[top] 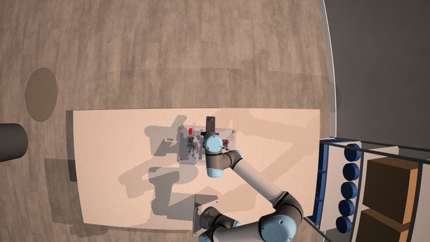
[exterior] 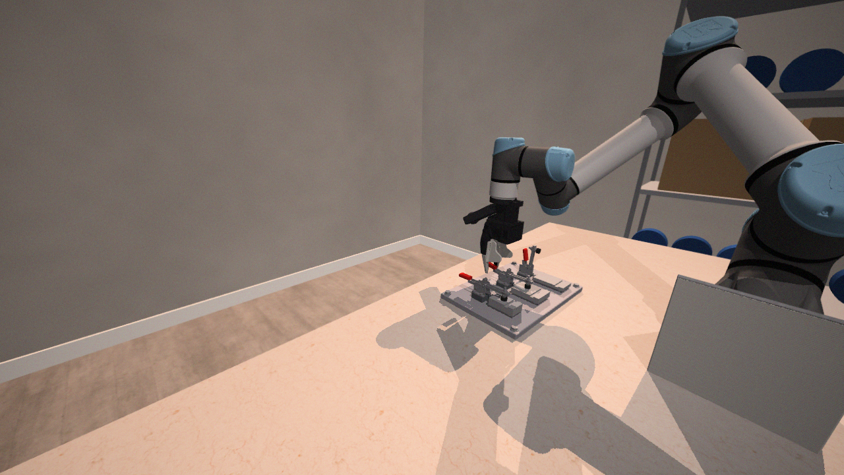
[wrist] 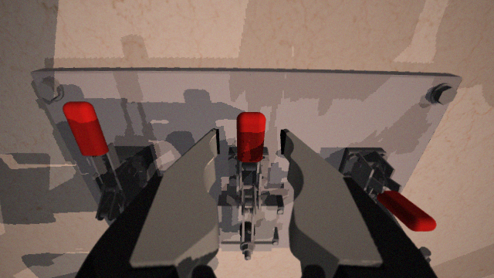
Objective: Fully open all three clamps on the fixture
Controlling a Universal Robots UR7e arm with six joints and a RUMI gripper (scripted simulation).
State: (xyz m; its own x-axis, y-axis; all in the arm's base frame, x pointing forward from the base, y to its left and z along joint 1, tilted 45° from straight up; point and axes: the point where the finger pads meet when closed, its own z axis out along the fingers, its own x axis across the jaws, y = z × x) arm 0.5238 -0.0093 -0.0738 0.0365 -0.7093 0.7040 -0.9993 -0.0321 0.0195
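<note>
The fixture plate (top: 225, 132) (exterior: 483, 314) (wrist: 347, 85) carries three clamps with red handles. The left clamp's handle (top: 190, 131) (exterior: 465, 276) (wrist: 86, 129) lies low, with its arm down over a grey part (exterior: 506, 305). The middle clamp's handle (wrist: 251, 135) also lies low, its arm over its part. The right clamp's handle (top: 227, 142) (exterior: 525, 254) (wrist: 407, 212) stands up and its arm is raised off its part. My gripper (exterior: 491, 266) (wrist: 249, 130) is partly open, with its fingertips on either side of the middle handle and a gap to each side. In the top view the wrist hides the fingers.
The raised right clamp stands close beside my gripper. Bolt heads (top: 233, 131) (wrist: 441, 93) stick up at the plate's corners. The arm's mounting plate (top: 200, 210) (exterior: 743, 360) stands at the table's near edge. A shelf with blue bins and brown boxes (top: 387, 186) is on the right.
</note>
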